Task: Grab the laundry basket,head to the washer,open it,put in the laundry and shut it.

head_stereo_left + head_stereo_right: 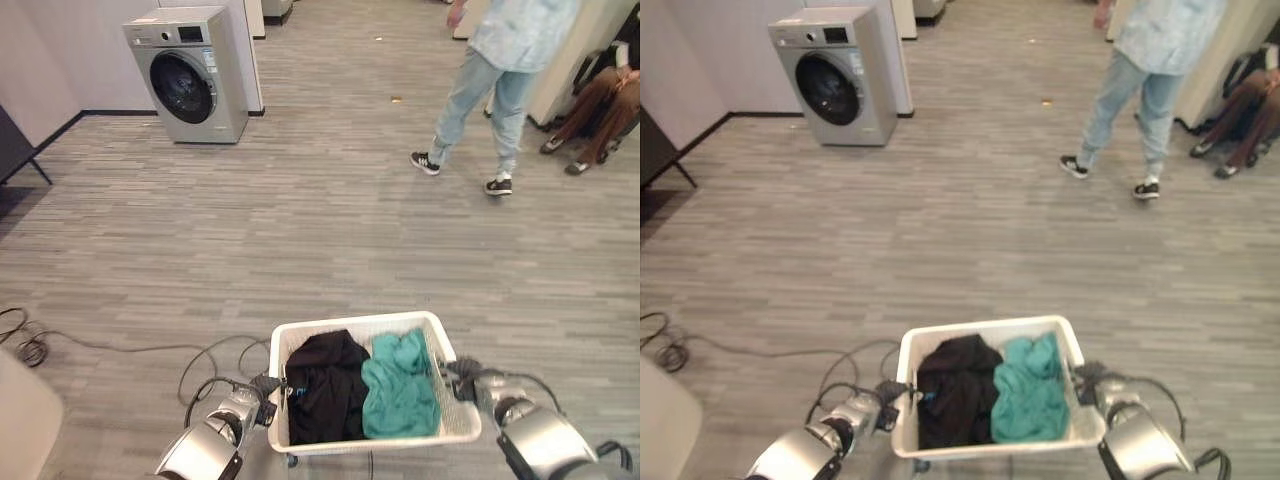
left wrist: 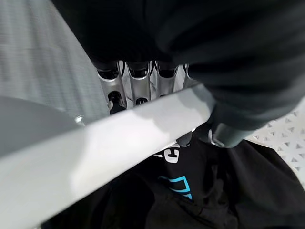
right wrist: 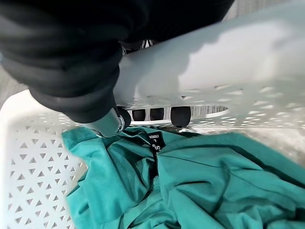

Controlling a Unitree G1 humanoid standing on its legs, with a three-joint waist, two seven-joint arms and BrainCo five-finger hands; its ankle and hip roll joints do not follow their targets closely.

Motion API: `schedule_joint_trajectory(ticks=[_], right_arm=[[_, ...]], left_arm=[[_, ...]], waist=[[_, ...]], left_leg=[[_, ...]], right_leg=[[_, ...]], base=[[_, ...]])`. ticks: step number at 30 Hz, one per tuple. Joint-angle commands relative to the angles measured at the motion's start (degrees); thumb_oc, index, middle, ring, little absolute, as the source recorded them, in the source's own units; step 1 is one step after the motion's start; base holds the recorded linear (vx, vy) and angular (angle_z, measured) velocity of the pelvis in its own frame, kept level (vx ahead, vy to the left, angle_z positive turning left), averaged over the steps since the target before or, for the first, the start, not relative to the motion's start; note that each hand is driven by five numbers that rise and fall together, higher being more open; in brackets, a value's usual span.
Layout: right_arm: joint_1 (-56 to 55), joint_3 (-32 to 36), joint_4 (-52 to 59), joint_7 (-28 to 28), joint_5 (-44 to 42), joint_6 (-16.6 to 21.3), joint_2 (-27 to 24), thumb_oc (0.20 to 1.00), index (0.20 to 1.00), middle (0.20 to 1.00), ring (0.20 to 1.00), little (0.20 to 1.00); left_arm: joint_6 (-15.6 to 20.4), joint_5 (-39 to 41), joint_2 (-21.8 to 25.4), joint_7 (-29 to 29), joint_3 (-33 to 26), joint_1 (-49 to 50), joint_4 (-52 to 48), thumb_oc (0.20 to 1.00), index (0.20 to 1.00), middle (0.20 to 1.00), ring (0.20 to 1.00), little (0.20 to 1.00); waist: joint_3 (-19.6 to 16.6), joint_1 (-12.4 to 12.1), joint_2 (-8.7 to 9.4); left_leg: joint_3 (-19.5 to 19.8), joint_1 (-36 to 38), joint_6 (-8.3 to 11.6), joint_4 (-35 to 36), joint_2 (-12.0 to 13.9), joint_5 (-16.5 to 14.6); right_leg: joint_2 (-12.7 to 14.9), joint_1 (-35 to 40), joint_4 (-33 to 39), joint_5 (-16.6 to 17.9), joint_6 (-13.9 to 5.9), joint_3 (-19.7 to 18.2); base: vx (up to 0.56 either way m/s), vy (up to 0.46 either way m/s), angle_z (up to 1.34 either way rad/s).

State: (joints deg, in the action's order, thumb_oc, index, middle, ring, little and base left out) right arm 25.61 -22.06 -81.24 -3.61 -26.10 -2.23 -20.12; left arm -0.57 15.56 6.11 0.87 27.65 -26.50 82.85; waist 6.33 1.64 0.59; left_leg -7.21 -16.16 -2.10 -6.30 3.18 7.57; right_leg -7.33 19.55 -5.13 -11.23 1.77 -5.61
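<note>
Both robot hands, left (image 1: 262,386) and right (image 1: 462,378), are clamped on the side rims of the basket (image 1: 360,326) holding black (image 1: 322,385) and teal (image 1: 402,390) clothes, the washer (image 1: 190,73) far beyond its left side, door closed.

My head cams looked down & forward from up high, both eyes sharing the basket (image 1: 455,425) held low in front, open floor (image 1: 300,230), and the washer (image 1: 190,75) far off left. Each wrist cam sat v. close along my own hand, left hand (image 2: 138,78) and right hand (image 3: 157,113), facing the basket rim and the clothes inside.
</note>
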Motion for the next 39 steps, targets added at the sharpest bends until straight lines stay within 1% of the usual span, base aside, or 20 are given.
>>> schedule_joint_trajectory(ticks=[1,3,5,6,8,9,12,17,19,20,21,22,23,24,26,29,31,35,36,39], right_arm=[[-3.15,3.99,3.16,-5.83,-1.71,0.13,6.49,0.200,0.200,0.200,0.200,0.200],[-3.03,5.19,3.36,-5.33,-2.46,0.28,7.12,0.200,0.200,0.200,0.200,0.200],[-3.06,5.43,3.34,-5.16,-2.45,0.24,7.82,0.200,0.200,0.200,0.200,0.200],[-3.09,5.42,3.33,-5.22,-2.67,0.21,7.69,0.200,0.200,0.200,0.200,0.200],[-3.47,5.41,2.72,-5.57,-2.89,-0.17,7.14,0.200,0.200,0.200,0.200,0.200],[-3.09,5.85,2.28,-5.19,-3.47,-0.45,6.56,0.200,0.200,0.200,0.200,0.200],[-2.04,7.28,1.49,-4.49,-6.92,-0.46,5.56,0.200,0.200,0.200,0.200,0.200],[-2.18,7.99,-0.09,-5.22,-6.95,-1.37,5.57,0.200,0.200,0.200,0.200,0.200],[-2.32,7.71,-0.40,-5.42,-5.95,-1.42,4.91,0.200,0.200,0.200,0.200,0.200],[-2.46,7.74,-0.94,-5.62,-5.48,-1.59,4.14,0.200,0.200,0.200,0.200,0.200],[-2.27,7.46,-1.19,-6.06,-4.83,-1.47,3.34,0.200,0.200,0.200,0.200,0.200],[-2.20,7.71,-1.05,-5.76,-4.75,-1.50,2.85,0.200,0.200,0.200,0.200,0.200],[-1.71,7.17,-1.39,-4.78,-5.46,-1.56,2.22,0.200,0.200,0.200,0.200,0.200],[-1.70,7.18,-1.40,-4.79,-5.46,-1.55,2.20,0.200,0.200,0.200,0.200,0.200],[-1.30,6.30,-1.73,-3.96,-4.76,-1.96,2.25,0.200,0.200,0.200,0.200,0.200],[-1.38,6.28,-1.77,-4.01,-4.63,-2.02,2.18,0.200,0.200,0.200,0.200,0.200],[-2.28,5.85,-0.59,-4.31,-3.81,-1.02,2.49,0.200,0.200,0.200,0.200,0.200],[-2.81,5.45,0.10,-4.57,-3.18,-0.54,2.84,0.200,0.200,0.200,0.200,0.200],[-3.63,5.62,0.48,-5.04,-2.23,-0.52,3.25,0.200,0.200,0.200,0.200,0.200],[-4.00,5.52,0.37,-5.14,-1.16,-0.67,3.46,0.200,0.200,0.200,0.200,0.200]], left_arm=[[0.04,1.89,1.41,3.64,-3.97,-1.80,3.90,0.200,0.200,0.200,0.200,0.200],[-0.50,3.08,2.03,4.04,-5.11,-1.12,4.13,0.200,0.200,0.200,0.200,0.200],[-0.30,3.18,2.47,3.43,-5.73,-1.89,3.60,0.200,0.200,0.200,0.200,0.200],[-0.28,2.99,2.51,3.51,-5.72,-2.03,3.67,0.200,0.200,0.200,0.200,0.200],[-0.43,3.14,2.31,3.69,-5.74,-2.62,3.70,0.200,0.200,0.200,0.200,0.200],[-0.34,2.64,2.10,3.87,-5.31,-3.73,3.89,0.200,0.200,0.200,0.200,0.200],[-0.14,3.13,2.25,4.32,-5.78,-4.20,3.93,0.200,0.200,0.200,0.200,0.200],[-0.37,4.55,3.12,4.30,-9.05,-4.40,4.43,0.200,0.200,0.200,0.200,0.200],[-0.36,4.91,2.96,4.23,-9.48,-3.65,4.49,0.200,0.200,0.200,0.200,0.200],[-0.40,4.89,2.76,4.44,-9.49,-2.76,4.49,0.200,0.200,0.200,0.200,0.200],[-0.43,4.72,2.28,4.42,-9.08,-2.19,4.61,0.200,0.200,0.200,0.200,0.200],[-0.73,4.65,2.26,4.56,-9.13,-1.69,4.71,0.200,0.200,0.200,0.200,0.200],[-1.48,6.14,1.90,4.03,-8.70,-2.00,3.86,0.200,0.200,0.200,0.200,0.200],[-1.49,6.14,1.88,4.03,-8.69,-2.01,3.86,0.200,0.200,0.200,0.200,0.200],[-1.75,6.66,1.58,3.72,-7.70,-3.35,3.95,0.200,0.200,0.200,0.200,0.200],[-1.51,6.61,1.34,3.49,-7.43,-3.58,3.92,0.200,0.200,0.200,0.200,0.200],[-0.39,6.57,2.06,3.23,-7.34,-2.41,3.56,0.200,0.200,0.200,0.200,0.200],[-0.02,7.05,2.08,3.74,-7.51,-1.53,3.41,0.200,0.200,0.200,0.200,0.200],[-0.13,6.21,2.70,3.81,-8.13,-0.33,3.24,0.200,0.200,0.200,0.200,0.200],[0.05,5.79,3.26,3.78,-7.80,-0.13,2.76,0.200,0.200,0.200,0.200,0.200]], waist=[[-2.59,-3.58,-0.30],[-0.19,-1.39,-2.02],[1.15,0.60,-3.48],[1.14,2.17,-2.92],[1.23,4.41,-2.05],[0.69,5.68,-0.57],[0.40,7.53,0.60],[-1.33,7.02,0.39],[-2.15,6.78,0.43],[-2.91,6.91,0.03],[-3.18,7.56,-0.57],[-3.59,8.19,-0.17],[-1.35,5.46,2.84],[-1.28,5.39,2.64],[-0.55,2.00,2.43],[-0.21,1.45,2.27],[-0.10,-1.48,-0.54],[0.21,-2.65,-1.53],[-0.15,-2.85,-1.94],[-1.54,-3.38,-1.71]], left_leg=[[0.43,0.68,-1.10,-6.79,-2.76,-2.88],[0.92,5.57,-2.62,-6.71,-2.72,-5.61],[1.14,10.07,-3.50,-5.65,-2.53,-7.63],[2.32,12.31,-3.35,-4.76,-3.99,-8.63],[3.82,16.32,-2.86,-3.37,-6.06,-10.32],[4.86,18.80,-1.94,-3.45,-8.05,-13.08],[6.82,22.87,-1.31,-4.38,-9.93,-16.91],[8.87,30.87,0.44,-6.21,-8.81,-20.76],[8.43,29.62,1.34,-12.35,-8.32,-19.86],[8.31,28.53,2.77,-16.78,-7.51,-16.93],[7.58,25.23,6.13,-27.81,-6.39,-9.32],[4.28,21.64,8.05,-35.76,-3.73,-3.69],[-5.86,8.74,7.97,-58.43,7.00,-3.95],[-5.82,8.68,7.99,-58.68,7.25,-4.12],[-8.02,-1.45,7.70,-51.46,2.04,-4.80],[-10.29,-3.23,6.91,-44.84,4.38,-4.49],[-2.52,-3.18,4.57,-12.82,2.14,-1.15],[1.97,-2.99,5.49,-0.93,1.84,1.10],[-3.84,-4.13,5.91,-1.70,5.04,3.76],[-3.33,-3.98,4.18,-4.79,4.28,3.11]], right_leg=[[10.26,-14.35,-37.07,19.43,-8.66,1.09],[7.48,-23.91,-50.68,21.76,-8.88,1.54],[7.21,-32.78,-56.34,17.86,-8.80,4.39],[4.73,-36.12,-51.85,15.51,-8.61,4.66],[5.97,-39.55,-41.34,14.20,-8.09,7.45],[9.18,-37.79,-22.30,14.21,-7.69,9.41],[7.37,-36.84,-6.19,15.00,-8.01,6.40],[11.61,-37.89,-3.74,16.49,-7.37,15.94],[11.02,-36.78,-5.93,16.61,-6.20,15.05],[9.98,-35.28,-6.19,15.80,-5.31,14.44],[9.13,-33.36,-6.62,14.56,-3.54,14.11],[9.48,-31.26,-5.79,13.53,-2.38,15.10],[9.70,-24.15,-4.19,9.67,1.87,16.14],[9.48,-24.16,-4.22,9.66,1.90,16.14],[8.35,-20.05,-3.70,7.62,1.27,14.78],[8.01,-17.91,-2.91,6.91,0.86,14.91],[5.56,-13.32,-2.71,3.66,-1.16,10.60],[5.05,-9.70,-2.88,1.07,-1.61,7.98],[4.47,-7.71,-5.49,-2.05,-1.22,6.71],[5.23,-6.93,-9.23,-4.92,-1.51,6.27]], base=[[0.50,0.272,-0.66],[0.53,0.282,-0.28],[0.51,0.197,-0.08],[0.59,0.103,-0.10],[0.68,0.006,0.40],[0.57,-0.054,0.74],[0.61,-0.080,1.09],[0.63,-0.167,0.49],[0.33,-0.121,0.24],[0.37,-0.179,0.43],[0.52,-0.333,0.09],[0.69,-0.699,0.27],[0.51,-0.590,0.32],[0.54,-0.485,0.30],[0.41,-0.092,0.19],[0.33,-0.026,-0.18],[0.66,0.200,-0.46],[0.46,0.086,-0.79],[0.68,0.049,-0.49],[0.55,0.079,-0.44]])
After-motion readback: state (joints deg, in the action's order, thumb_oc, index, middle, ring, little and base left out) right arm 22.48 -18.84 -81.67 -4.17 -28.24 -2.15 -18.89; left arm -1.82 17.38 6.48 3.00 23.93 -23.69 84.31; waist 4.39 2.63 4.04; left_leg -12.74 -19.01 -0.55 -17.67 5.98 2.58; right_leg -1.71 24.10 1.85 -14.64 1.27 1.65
